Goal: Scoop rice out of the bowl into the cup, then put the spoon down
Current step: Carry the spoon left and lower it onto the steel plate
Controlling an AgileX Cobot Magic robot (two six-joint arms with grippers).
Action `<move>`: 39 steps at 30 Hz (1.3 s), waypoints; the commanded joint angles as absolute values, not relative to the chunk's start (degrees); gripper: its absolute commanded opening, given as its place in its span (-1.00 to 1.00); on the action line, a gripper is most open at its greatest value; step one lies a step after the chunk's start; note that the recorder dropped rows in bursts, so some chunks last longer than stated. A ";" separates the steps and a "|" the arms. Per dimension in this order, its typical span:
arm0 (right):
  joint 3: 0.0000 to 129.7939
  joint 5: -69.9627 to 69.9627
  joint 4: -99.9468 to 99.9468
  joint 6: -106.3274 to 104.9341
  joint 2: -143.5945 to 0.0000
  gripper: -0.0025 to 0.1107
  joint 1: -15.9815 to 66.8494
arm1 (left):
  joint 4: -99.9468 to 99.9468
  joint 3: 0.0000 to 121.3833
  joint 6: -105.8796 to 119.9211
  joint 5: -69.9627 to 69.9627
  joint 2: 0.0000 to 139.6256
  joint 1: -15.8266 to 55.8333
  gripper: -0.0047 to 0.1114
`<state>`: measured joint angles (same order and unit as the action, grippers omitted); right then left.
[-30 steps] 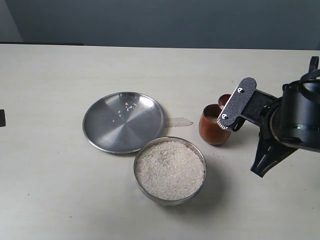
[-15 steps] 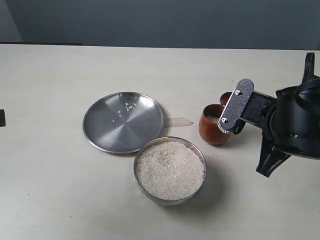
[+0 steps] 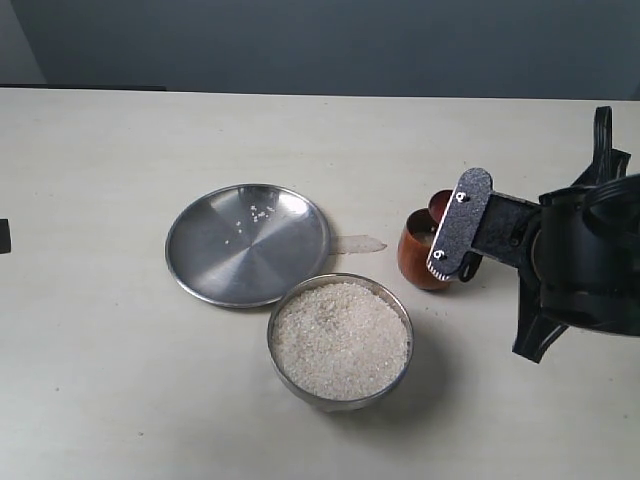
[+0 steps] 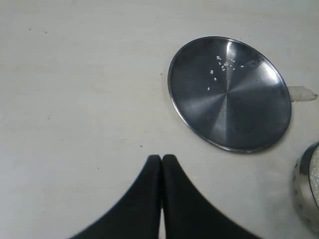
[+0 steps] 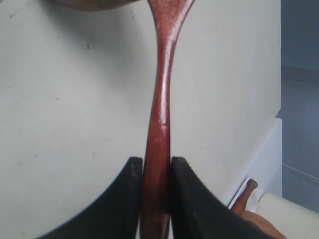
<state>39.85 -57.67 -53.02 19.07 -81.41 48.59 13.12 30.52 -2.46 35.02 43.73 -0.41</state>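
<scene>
The steel bowl (image 3: 285,368) in the exterior view is heaped with white rice (image 3: 340,340). Up and to its right stands the reddish-brown wooden cup (image 3: 415,262), with a little rice showing inside. My right gripper (image 3: 452,235) hovers at the cup's right side, shut on the spoon's handle (image 5: 162,99). The spoon's round head (image 3: 438,205) shows just above the cup's far rim. In the right wrist view the gripper (image 5: 155,160) clamps the handle between both fingers. My left gripper (image 4: 162,158) is shut on nothing, over bare table near the plate.
A flat steel plate (image 3: 247,243) with a few loose grains lies up and left of the bowl, also seen in the left wrist view (image 4: 229,94). A small clear strip (image 3: 360,242) lies between plate and cup. The table's right edge (image 5: 269,134) is close to the right arm.
My right gripper has turned at the wrist beside the cup, still gripping the spoon. Bowl, plate and cup have not moved.
</scene>
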 commanded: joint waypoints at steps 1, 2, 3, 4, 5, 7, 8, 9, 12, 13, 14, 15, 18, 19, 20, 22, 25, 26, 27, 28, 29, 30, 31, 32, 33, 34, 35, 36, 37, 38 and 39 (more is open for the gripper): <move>39.77 -58.46 -53.94 18.96 -81.51 -0.97 48.76 | 12.52 30.77 -2.35 34.49 43.82 -0.48 -0.91; 39.77 -58.46 -53.94 18.96 -81.51 -0.97 48.76 | 12.52 30.77 -2.35 34.49 43.82 -0.48 -0.91; 39.77 -58.46 -53.94 18.96 -81.51 -0.97 48.76 | 12.52 30.77 -2.35 34.49 43.82 -0.48 -0.91; 39.77 -58.33 -53.94 19.16 -81.51 -0.97 48.76 | 12.52 30.77 -2.35 34.49 43.82 -0.48 -0.91; 39.77 -58.17 -53.94 19.37 -81.51 -0.97 48.76 | 12.52 30.77 -2.35 34.49 43.82 -0.48 -0.91; 39.77 -57.91 -54.09 21.05 -81.51 -0.97 48.76 | 12.52 30.77 -2.35 34.49 43.82 -0.48 -0.91; 39.77 -57.40 -54.39 23.04 -81.51 -0.97 48.76 | 12.52 30.77 -2.35 34.49 43.82 -0.48 -0.91; 39.77 -56.77 -54.51 25.06 -81.51 -0.97 48.76 | 12.52 30.77 -2.35 34.49 43.82 -0.48 -0.91; 40.45 -52.80 -53.44 31.79 -81.51 -0.97 48.76 | 12.52 30.77 -2.35 34.49 43.82 -0.48 -0.91; 41.18 -51.00 -52.23 33.43 -81.51 -0.97 48.76 | 12.52 30.77 -2.35 34.49 43.82 -0.48 -0.91; 42.10 -49.07 -50.91 35.11 -81.51 -0.97 48.76 | 12.52 30.77 -2.35 34.49 43.82 -0.48 -0.91; 42.91 -47.51 -49.92 36.37 -81.51 -0.97 48.76 | 12.52 30.77 -2.35 34.49 43.82 -0.48 -0.91; 46.32 -41.73 -46.21 40.49 -81.51 -0.97 48.76 | 12.52 30.77 -2.35 34.49 43.82 -0.48 -0.91; 47.76 -38.86 -44.25 41.36 -81.51 -0.97 48.65 | 12.52 30.77 -2.35 34.49 43.82 -0.48 -0.91; 48.67 -37.05 -42.50 41.64 -81.51 -0.97 48.65 | 12.52 30.77 -2.35 34.49 43.82 -0.48 -0.91; 50.34 -31.43 -38.55 41.77 -81.51 -0.97 48.65 | 12.52 30.77 -2.35 34.49 43.82 -0.48 -0.91; 51.65 -23.12 -34.99 41.77 -82.30 -0.97 48.65 | 12.52 30.77 -2.35 34.49 43.82 -0.48 -0.91; 52.08 -21.76 -34.23 41.77 -83.09 -0.97 48.65 | 12.52 30.77 -2.35 34.49 43.82 -0.48 -0.91; 52.65 -20.73 -33.56 41.77 -83.88 -0.97 48.65 | 12.52 30.77 -2.35 34.49 43.82 -0.48 -0.91; 53.64 -19.55 -32.62 41.86 -85.29 -0.97 48.65 | 12.52 30.77 -2.35 34.49 43.82 -0.48 -0.91; 54.32 -18.85 -32.33 41.86 -86.36 -0.97 48.65 | 12.52 30.77 -2.35 34.49 43.82 -0.48 -0.91; 55.29 -18.28 -32.23 41.86 -87.73 -0.97 48.65 | 12.52 30.77 -2.35 34.49 43.82 -0.48 -0.91; 56.32 -17.78 -31.82 41.86 -89.24 -0.97 48.65 | 12.52 30.77 -2.35 34.49 43.82 -0.48 -0.91; 57.36 -17.15 -31.22 41.86 -90.51 -0.97 48.65 | 12.52 30.77 -2.35 34.49 43.82 -0.48 -0.91; 58.49 -16.44 -31.11 41.86 -92.09 -0.97 48.65 | 12.52 30.77 -2.35 34.49 43.82 -0.48 -0.91; 59.68 -15.61 -31.11 41.86 -93.67 -0.97 48.65 | 12.52 30.77 -2.35 34.49 43.82 -0.48 -0.91; 60.69 -14.88 -30.77 41.86 -95.23 -0.97 48.65 | 12.52 30.77 -2.35 34.49 43.82 -0.48 -0.91; 62.02 -13.99 -30.13 41.86 -96.74 -0.97 48.65 | 12.52 30.77 -2.35 34.49 43.82 -0.48 -0.91; 63.34 -13.14 -29.38 41.86 -98.20 -0.97 48.65 | 12.52 30.77 -2.35 34.49 43.82 -0.48 -0.91; 64.41 -12.56 -29.13 41.86 -99.40 -0.97 48.65 | 12.52 30.77 -2.35 34.49 43.82 -0.48 -0.91; 65.75 -12.20 -28.50 41.86 -100.92 -0.97 48.65 | 12.52 30.77 -2.35 34.49 43.82 -0.48 -0.91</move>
